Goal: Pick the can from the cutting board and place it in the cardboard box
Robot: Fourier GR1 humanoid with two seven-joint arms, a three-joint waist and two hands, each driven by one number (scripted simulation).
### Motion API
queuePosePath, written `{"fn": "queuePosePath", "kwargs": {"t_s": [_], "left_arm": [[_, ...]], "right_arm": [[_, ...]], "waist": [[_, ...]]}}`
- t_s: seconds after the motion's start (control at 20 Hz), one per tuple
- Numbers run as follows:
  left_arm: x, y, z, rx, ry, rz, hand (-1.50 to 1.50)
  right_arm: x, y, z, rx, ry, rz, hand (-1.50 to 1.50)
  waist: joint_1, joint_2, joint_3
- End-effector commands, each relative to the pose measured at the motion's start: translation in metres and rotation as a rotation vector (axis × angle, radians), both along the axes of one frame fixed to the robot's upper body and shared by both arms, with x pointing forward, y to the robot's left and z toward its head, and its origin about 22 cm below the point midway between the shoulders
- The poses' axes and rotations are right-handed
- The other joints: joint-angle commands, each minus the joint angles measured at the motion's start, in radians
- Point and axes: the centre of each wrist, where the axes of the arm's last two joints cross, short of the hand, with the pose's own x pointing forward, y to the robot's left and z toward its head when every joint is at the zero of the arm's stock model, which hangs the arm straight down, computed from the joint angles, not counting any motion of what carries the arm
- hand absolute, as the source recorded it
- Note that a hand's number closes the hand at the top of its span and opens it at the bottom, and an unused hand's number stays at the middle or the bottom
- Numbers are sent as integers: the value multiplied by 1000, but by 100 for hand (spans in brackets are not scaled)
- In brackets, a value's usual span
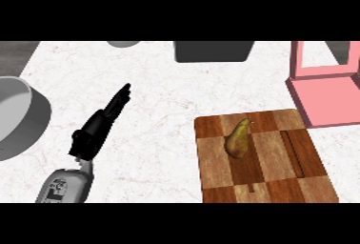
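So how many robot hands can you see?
1. The left robot hand is over the counter, left of the cutting board, fingers straight. The right one isn't in view.

**Only the left arm showing**

We only see one arm here: the grey left forearm [65,186] comes in from the lower left edge and angles up to the right. Its black left hand [98,126] is stretched out flat, fingers straight and together, holding nothing. No right hand visible.
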Motion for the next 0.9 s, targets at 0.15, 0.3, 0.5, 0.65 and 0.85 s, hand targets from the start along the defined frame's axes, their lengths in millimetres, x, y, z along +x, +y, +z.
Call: {"fn": "queuePosePath", "kwargs": {"t_s": [0.15,0.3,0.5,0.65,0.85], "left_arm": [[-11,0,7,2,4,-24,0],[3,-8,9,-6,-15,-30,0],[-5,3,-4,1,12,-36,0],[-1,-37,15,17,-23,-34,0],[-2,-17,-6,2,7,-37,0]], "right_arm": [[29,-3,24,57,-24,-134,150],[42,-6,40,54,-38,-159,150],[63,-16,52,103,-5,-172,150],[95,-13,31,99,-10,-161,150],[127,6,52,146,6,-183,150]], "waist": [[29,4,1],[23,5,1],[25,5,1],[31,6,2],[34,7,1]]}}
